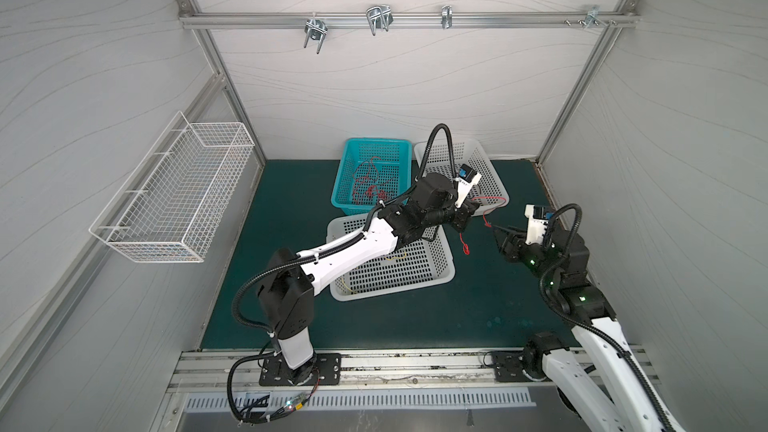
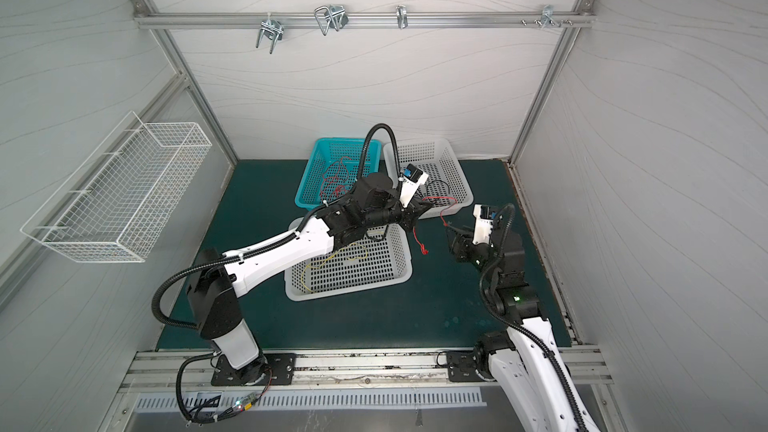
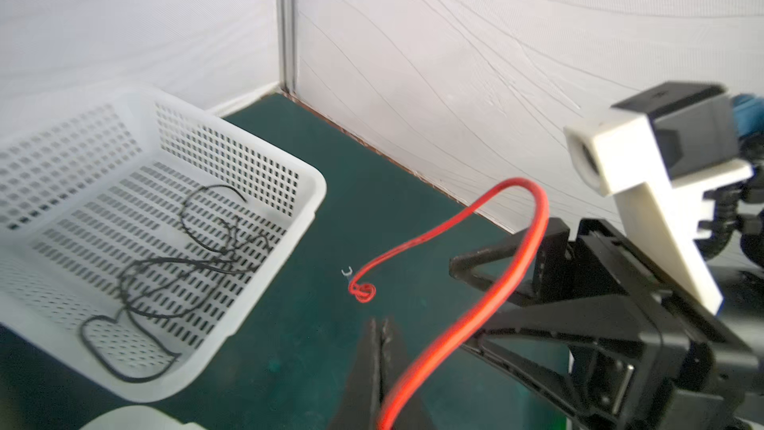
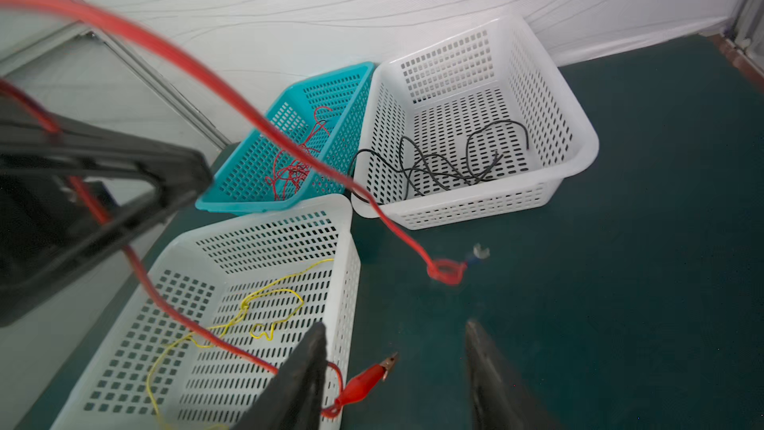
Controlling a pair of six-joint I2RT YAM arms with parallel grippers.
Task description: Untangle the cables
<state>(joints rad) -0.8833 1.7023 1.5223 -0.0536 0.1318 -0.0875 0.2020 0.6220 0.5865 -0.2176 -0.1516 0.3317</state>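
Claws first: left gripper is pinched tight on a red cable, which arcs up and drops toward the green mat. Its curled end sits between the back white basket and the right gripper. That one's jaws are spread wide, with the cable's red alligator clip right beside one finger. Other cables sit in baskets: red tangle in the teal basket, black cables in the back white one, yellow cable in the near white basket.

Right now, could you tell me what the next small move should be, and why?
Probably swing the left gripper, shut on the red cable, toward the teal basket holding the other red cables; the right gripper stands open.
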